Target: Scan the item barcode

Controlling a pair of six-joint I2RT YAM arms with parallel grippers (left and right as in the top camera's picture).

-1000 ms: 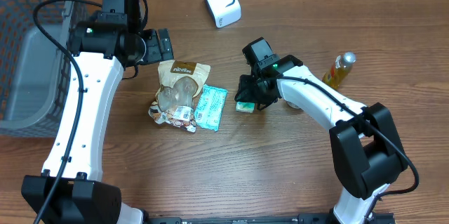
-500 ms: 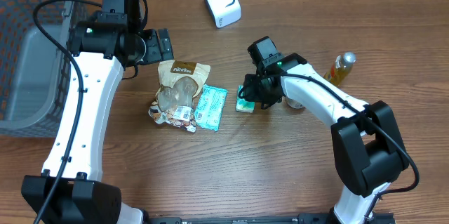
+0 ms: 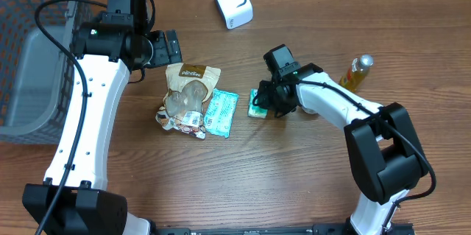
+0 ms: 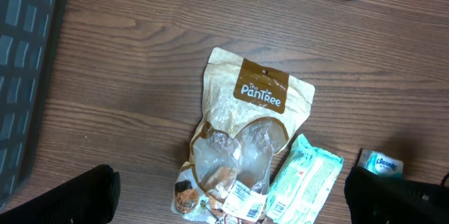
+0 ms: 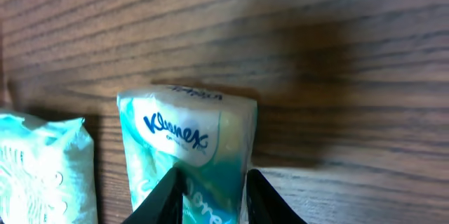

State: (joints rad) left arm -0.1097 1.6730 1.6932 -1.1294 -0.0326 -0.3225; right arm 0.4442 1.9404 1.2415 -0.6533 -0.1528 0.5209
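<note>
1. The Kleenex tissue pack (image 5: 186,136) lies flat on the wooden tabletop (image 3: 294,176), right of centre. The right gripper (image 5: 210,196) is directly over it.
2. In the right wrist view, the two dark fingers (image 5: 168,196) straddle the near part of the pack. They are set narrow, one over the pack's face and one at its right edge. I cannot tell whether they are clamping it.
3. The right arm reaches in from the near right, its forearm slanting toward the table's middle and its wrist tipped down onto the pack.
4. The left gripper (image 4: 231,203) hangs spread wide and empty, above a PanTree pouch (image 4: 245,133). The left arm rises along the left side.
5. The tissue pack is soft, glossy film in teal and white. A teal wipes packet (image 3: 220,113) lies just beside it, touching the crinkled tan pouch.
6. A white scanner (image 3: 232,1) sits at the far edge and a yellow bottle (image 3: 356,73) toward the right edge. A grey mesh basket (image 3: 29,58) is at the left edge.
</note>
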